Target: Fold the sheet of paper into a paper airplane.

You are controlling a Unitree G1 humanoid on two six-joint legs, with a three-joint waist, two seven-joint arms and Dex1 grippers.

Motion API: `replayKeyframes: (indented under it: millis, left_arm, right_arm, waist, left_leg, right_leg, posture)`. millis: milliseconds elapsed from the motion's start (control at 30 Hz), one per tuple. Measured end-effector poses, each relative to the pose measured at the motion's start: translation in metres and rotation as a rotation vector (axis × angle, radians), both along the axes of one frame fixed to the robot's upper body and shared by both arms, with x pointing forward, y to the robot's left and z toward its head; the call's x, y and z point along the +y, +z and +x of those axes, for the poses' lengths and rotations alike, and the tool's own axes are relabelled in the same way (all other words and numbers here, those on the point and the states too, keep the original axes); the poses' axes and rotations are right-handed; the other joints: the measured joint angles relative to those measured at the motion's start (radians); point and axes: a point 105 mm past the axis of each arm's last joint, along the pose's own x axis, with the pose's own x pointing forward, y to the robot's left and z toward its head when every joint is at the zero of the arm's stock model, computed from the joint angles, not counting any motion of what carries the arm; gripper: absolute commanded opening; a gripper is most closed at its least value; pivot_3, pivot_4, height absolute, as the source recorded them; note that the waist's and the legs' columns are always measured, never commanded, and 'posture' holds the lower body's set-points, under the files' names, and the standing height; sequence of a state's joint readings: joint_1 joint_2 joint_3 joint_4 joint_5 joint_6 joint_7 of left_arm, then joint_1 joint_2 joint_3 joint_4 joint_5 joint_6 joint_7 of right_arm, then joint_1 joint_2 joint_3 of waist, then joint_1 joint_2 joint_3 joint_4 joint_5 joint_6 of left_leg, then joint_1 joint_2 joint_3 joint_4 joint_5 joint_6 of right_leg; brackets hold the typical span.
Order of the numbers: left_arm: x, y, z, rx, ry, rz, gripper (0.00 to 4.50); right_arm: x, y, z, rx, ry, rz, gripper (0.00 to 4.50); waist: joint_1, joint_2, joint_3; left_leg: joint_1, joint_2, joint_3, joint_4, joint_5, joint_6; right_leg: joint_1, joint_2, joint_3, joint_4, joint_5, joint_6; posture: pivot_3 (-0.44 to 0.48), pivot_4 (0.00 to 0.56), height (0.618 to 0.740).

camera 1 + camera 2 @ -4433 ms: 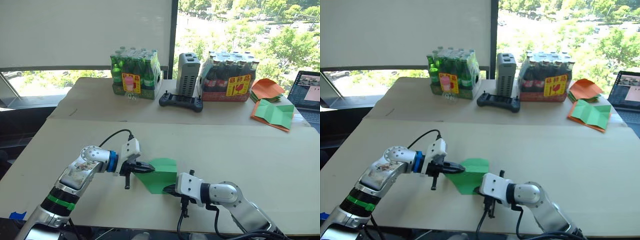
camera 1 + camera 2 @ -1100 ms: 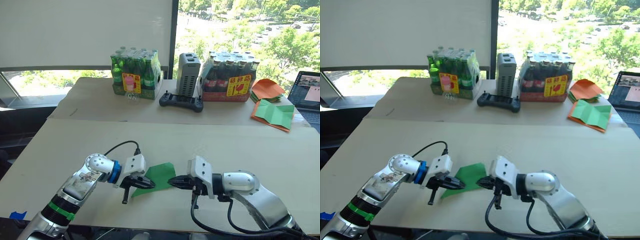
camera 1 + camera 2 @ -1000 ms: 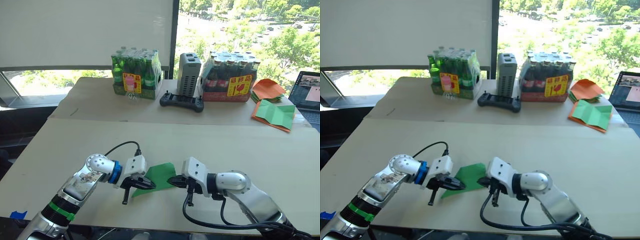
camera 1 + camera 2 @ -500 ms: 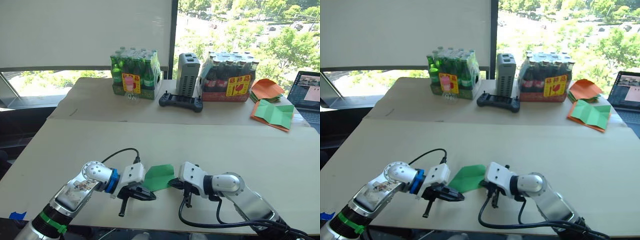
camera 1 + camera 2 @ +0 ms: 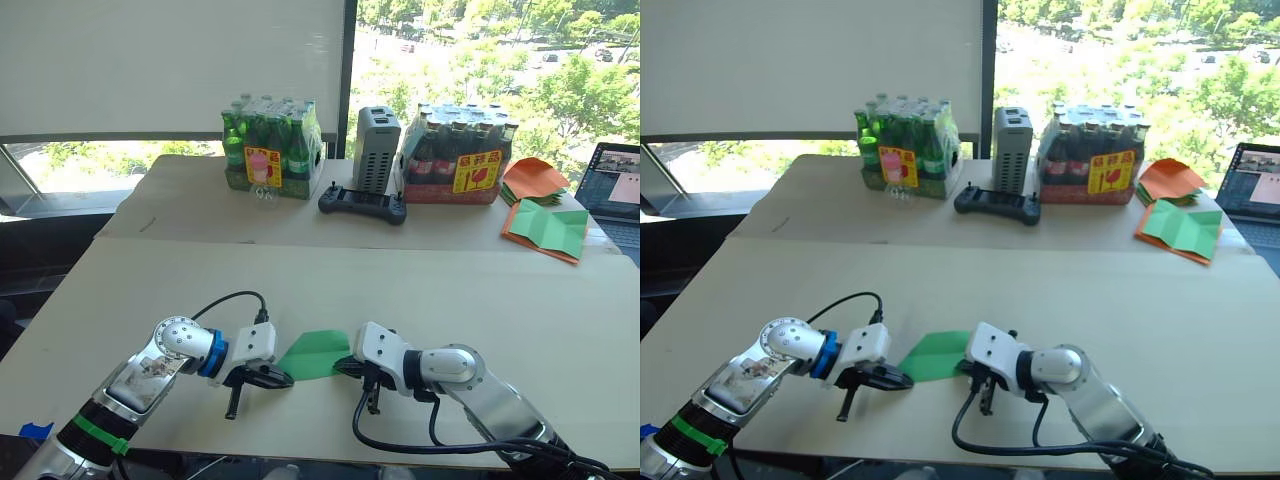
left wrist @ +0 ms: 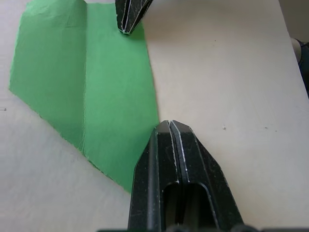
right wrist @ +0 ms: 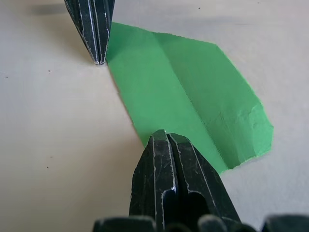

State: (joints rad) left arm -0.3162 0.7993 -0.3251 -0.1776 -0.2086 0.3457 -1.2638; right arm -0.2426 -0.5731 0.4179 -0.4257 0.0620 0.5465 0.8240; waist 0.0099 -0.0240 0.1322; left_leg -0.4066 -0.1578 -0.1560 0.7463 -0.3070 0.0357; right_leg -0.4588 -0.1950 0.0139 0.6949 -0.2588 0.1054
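Paper [image 5: 316, 353], folded to a green wedge, lies flat on the surface [image 5: 480, 290] low in the frame, pressed at opposite ends by the closed left gripper [image 5: 283, 379] and closed right gripper [image 5: 339, 364]; creasing appears under way, with another fold likely next.

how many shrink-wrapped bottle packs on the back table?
2. A pack of green bottles left of the grey box, a pack of dark bottles right of it. None seems hidden.

Paper airplane [image 5: 314, 354] narrower; left pincer [image 5: 281, 379] now at its tip.
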Motion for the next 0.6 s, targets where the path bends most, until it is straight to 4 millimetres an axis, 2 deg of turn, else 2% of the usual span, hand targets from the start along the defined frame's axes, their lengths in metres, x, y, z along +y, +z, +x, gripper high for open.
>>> replayKeyframes:
  millis: [433,500,600]
  left_arm:
    - [0.006,0.004,0.012,-0.036,0.038,0.001,0.02]
    - [0.008,0.009,0.014,-0.027,0.071,-0.015,0.02]
    - [0.000,0.029,0.012,0.020,0.101,-0.133,0.02]
  right_arm:
    - [0.004,0.000,0.000,0.011,-0.019,0.012,0.00]
    - [0.005,0.000,0.000,0.011,-0.022,0.015,0.00]
    - [0.006,0.000,0.000,0.007,-0.026,0.018,0.00]
  waist:
    - [-0.001,0.000,0.000]
    - [-0.001,0.000,0.000]
    - [-0.001,0.000,0.000]
  left_leg:
    - [0.000,0.000,0.000,0.000,0.000,0.000]
    - [-0.001,0.000,0.000,0.000,0.000,0.000]
    - [-0.001,0.000,-0.001,0.000,0.000,0.000]
  right_leg:
    - [0.000,0.000,0.000,0.001,0.000,0.000]
    - [-0.001,0.000,0.000,0.001,0.000,0.000]
    - [-0.001,0.000,0.000,0.001,0.000,0.000]
  posture:
    - [0.000,0.150,0.675]
    - [0.000,0.150,0.675]
    - [0.000,0.150,0.675]
